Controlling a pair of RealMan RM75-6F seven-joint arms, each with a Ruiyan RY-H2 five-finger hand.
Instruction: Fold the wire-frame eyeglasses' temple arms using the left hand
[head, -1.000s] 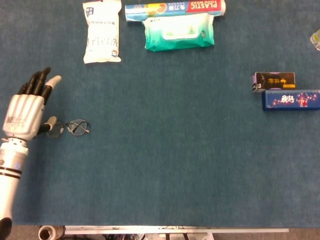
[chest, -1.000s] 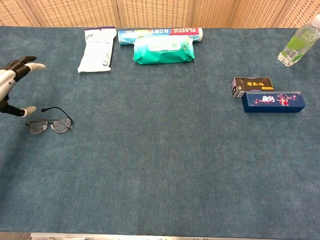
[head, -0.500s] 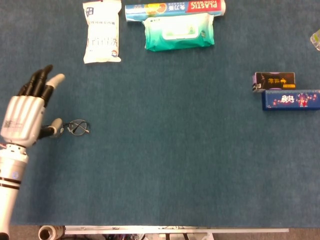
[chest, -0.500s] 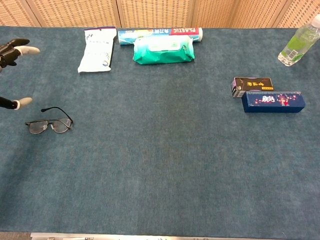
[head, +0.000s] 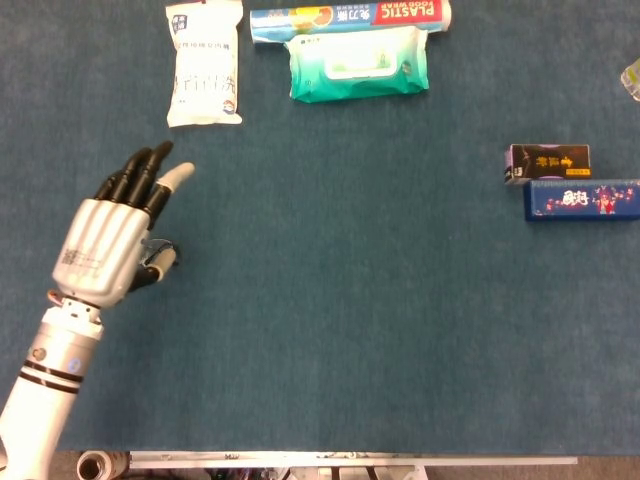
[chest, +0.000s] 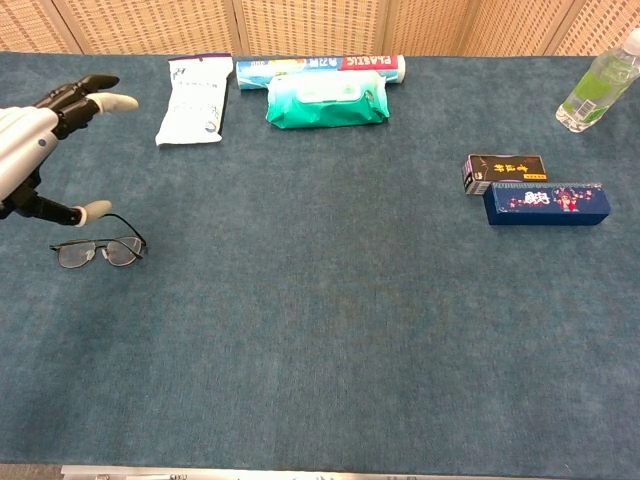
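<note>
Our left hand (head: 105, 245) has swung rightward across the blue table (chest: 330, 330) in the last second and now hangs over the glasses (chest: 98, 250), its fingers spread and straight, holding nothing. A second ago it stood at the far left edge, beside the frame; in the head view it now hides all but a sliver of lens by the thumb (head: 160, 265). The chest view shows the thumb tip (chest: 96, 209) just above the upper temple arm, and we cannot tell whether it touches. The glasses lie where they lay, at the left of the table, lenses near us, one arm angled out and not yet folded. We read this as the approach to the first fold, with the pushing still to come.

The right hand shows in neither view.

By our count: one pair of glasses; one white pouch (head: 204, 62) far left; one wipes pack (head: 358, 66) and one wrap roll (head: 350, 16) behind it; two boxes at right, black (head: 547, 161) and blue (head: 582, 198); one bottle (chest: 599, 84) at the far right corner.
</note>
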